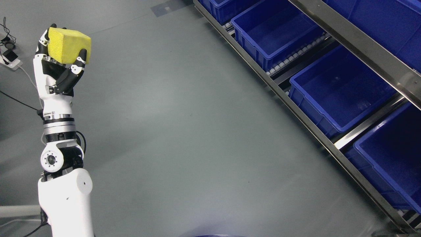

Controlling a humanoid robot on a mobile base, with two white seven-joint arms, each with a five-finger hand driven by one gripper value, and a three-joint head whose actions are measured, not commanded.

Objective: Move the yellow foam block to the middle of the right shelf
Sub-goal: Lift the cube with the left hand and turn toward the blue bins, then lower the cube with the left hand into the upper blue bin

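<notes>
One yellow foam block (69, 45) sits in the one left hand (57, 70) in view. Off to that hand's right, one metal shelf (358, 42) carries perhaps six blue bins (338, 89), though the frame edges crop several.

Blue bins (338, 89) sit in rows on the metal shelf (306, 120), standing on grey floor (184, 131)

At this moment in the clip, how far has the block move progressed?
Done: the left hand has the yellow foam block grasped and raised above the grey floor, at the picture's left. In hand: carrying it; it is far from the metal shelf rack on the right. Left: bringing it across and setting it on the rack, whose visible blue bins look empty. The right arm is out of view.
</notes>
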